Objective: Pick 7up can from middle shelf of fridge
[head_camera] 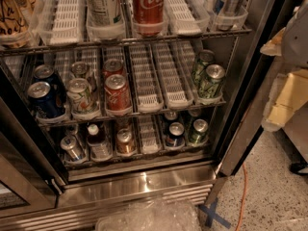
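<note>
The fridge [144,183] stands open in front of me. Its middle shelf [147,88] has white slotted lanes. The 7up can [81,96], pale silver-white with green markings, stands upright at the front of the second lane from the left. A similar pale can [80,70] stands right behind it. Blue cans [43,100] are to its left and red cola cans [117,93] to its right. Darker green cans [210,81] stand at the shelf's right end. My gripper is in view as a pale shape [294,37] at the right edge.
The top shelf holds cans, including a red cola can [147,4]. The bottom shelf [144,137] holds several small cans and bottles. A dark door edge [29,129] crosses the left side. Crumpled clear plastic [149,216], an orange cable [243,191] and blue tape [214,216] lie on the floor.
</note>
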{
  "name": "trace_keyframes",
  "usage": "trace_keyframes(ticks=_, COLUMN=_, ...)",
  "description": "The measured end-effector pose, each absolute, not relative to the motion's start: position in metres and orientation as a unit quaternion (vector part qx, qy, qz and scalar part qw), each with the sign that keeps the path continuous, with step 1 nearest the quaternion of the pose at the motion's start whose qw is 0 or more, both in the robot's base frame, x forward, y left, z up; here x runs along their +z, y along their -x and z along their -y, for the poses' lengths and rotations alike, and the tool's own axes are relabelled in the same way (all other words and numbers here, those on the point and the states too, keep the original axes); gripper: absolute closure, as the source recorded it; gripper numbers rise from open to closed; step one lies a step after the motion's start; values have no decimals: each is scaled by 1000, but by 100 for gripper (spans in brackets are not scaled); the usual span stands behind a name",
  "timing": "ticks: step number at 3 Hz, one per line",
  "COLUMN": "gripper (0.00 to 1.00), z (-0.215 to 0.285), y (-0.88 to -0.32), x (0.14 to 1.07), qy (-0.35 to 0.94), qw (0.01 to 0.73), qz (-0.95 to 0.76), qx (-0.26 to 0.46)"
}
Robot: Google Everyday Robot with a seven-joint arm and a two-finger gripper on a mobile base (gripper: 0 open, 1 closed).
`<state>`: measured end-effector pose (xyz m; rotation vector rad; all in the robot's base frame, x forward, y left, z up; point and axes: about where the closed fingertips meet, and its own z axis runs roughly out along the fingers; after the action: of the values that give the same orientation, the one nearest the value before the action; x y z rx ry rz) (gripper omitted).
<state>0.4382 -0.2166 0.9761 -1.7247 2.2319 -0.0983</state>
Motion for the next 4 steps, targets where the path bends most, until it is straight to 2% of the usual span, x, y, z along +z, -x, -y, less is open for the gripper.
trace_keyframes(ticks=1, gripper=0, z=217, y=-438, x=976, qy=603, qw=159, qz=-781, qx=-34)
trace_keyframes(ticks=2, gripper=0, z=210, y=-437, x=979, qy=611, qw=183, qz=-770, qx=6)
trace_keyframes(ticks=3, gripper=0, z=225, y=-442, x=984, qy=632, qw=238, qz=-733, qx=82)
trace_keyframes(ticks=4, gripper=0, z=216, y=-451, x=999, qy=644, qw=279, qz=-705, qx=106)
